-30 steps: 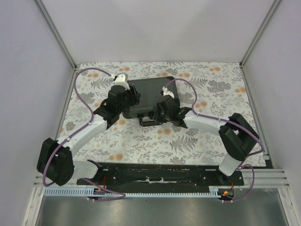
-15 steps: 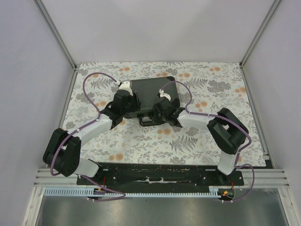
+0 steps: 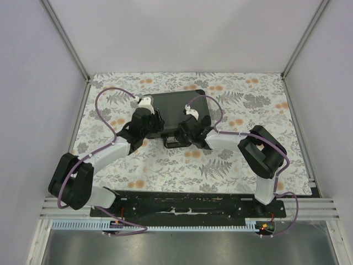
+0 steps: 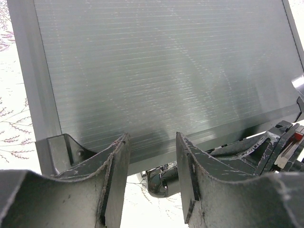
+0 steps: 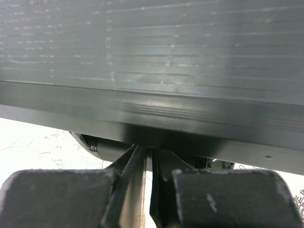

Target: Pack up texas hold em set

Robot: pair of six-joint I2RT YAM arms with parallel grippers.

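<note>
The dark grey briefcase [image 3: 177, 106] lies closed and flat on the flowered table, its black handle [image 3: 175, 143] pointing toward me. Chips, cards, dice and buttons are out of view. My left gripper [image 3: 156, 123] is open at the case's front left edge. In the left wrist view the ribbed lid [image 4: 161, 71] fills the frame, the left gripper [image 4: 152, 154] straddles the front rim, and the handle [image 4: 162, 181] shows below. My right gripper [image 3: 185, 128] is shut at the front edge near the handle. In the right wrist view the right gripper [image 5: 151, 153] touches the case rim [image 5: 152, 111].
The flowered tablecloth [image 3: 248, 105] surrounds the case. Purple cables [image 3: 105, 110] loop from both wrists. Frame posts [image 3: 83, 72] and pale walls stand at the table's left, right and back. The right gripper's body [image 4: 280, 142] shows at the right of the left wrist view.
Both arms have folded their elbows inward, and both grippers have moved lower at the case's front edge. The case has stayed in place and closed.
</note>
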